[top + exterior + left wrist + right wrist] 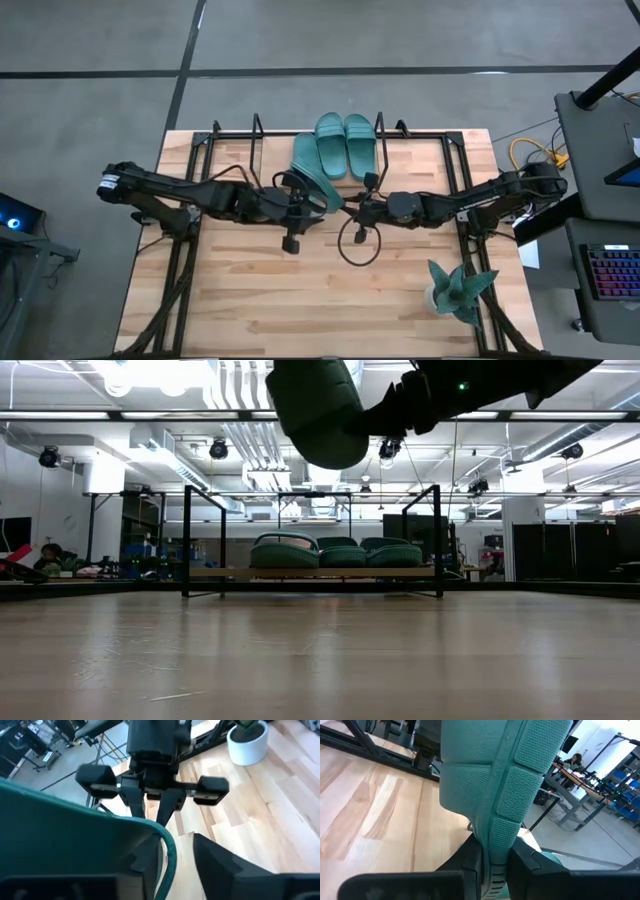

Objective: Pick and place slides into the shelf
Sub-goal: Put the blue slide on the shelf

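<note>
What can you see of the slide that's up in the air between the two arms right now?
The raised slide is teal-green rubber with a textured, block-patterned sole showing in the right wrist view. It hangs above the table in front of the shelf, where other slides already sit. The right gripper has its fingers pinched on the sole's edge. The left gripper has the opposite edge between its fingers, which look slack around it. Nothing else touches it.

Grey concrete floor [300,40], exposed ceiling ducts [240,420], bright lights.
</note>
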You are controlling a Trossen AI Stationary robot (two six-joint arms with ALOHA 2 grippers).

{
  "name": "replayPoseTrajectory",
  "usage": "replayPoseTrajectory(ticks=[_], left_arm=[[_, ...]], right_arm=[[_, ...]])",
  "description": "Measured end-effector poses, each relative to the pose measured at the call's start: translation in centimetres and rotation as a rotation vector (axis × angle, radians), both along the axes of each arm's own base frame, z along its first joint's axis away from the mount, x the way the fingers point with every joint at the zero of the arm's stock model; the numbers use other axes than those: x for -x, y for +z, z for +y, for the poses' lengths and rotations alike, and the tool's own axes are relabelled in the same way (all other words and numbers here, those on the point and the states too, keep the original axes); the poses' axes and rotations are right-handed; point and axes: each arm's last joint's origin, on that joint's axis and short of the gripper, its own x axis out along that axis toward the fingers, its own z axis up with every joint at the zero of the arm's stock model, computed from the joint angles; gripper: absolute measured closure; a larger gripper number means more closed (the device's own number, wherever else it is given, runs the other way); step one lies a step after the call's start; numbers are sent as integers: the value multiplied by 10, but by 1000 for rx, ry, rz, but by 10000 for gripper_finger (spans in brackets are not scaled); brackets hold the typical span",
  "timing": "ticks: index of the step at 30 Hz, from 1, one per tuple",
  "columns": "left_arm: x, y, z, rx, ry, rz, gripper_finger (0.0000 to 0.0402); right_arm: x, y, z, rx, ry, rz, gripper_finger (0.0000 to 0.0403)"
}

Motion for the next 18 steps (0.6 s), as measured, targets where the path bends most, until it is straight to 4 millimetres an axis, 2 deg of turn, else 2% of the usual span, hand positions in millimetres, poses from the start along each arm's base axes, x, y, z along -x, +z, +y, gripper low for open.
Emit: replayPoseTrajectory(ticks=[3,7,12,18], left_arm=[[5,10,-1,-14,-18,-26,265],[23,24,-2,-108,-14,-37,239],[59,49,-5,-194,121,-116,231],[92,59,-20,-276,184,-157,231]], right_arm=[[0,1,0,-1,1,-8,360],[0,2,0,-10,5,-13,361],[0,1,-3,-56,-5,-20,361],[0,1,-14,-126,-53,-63,362]])
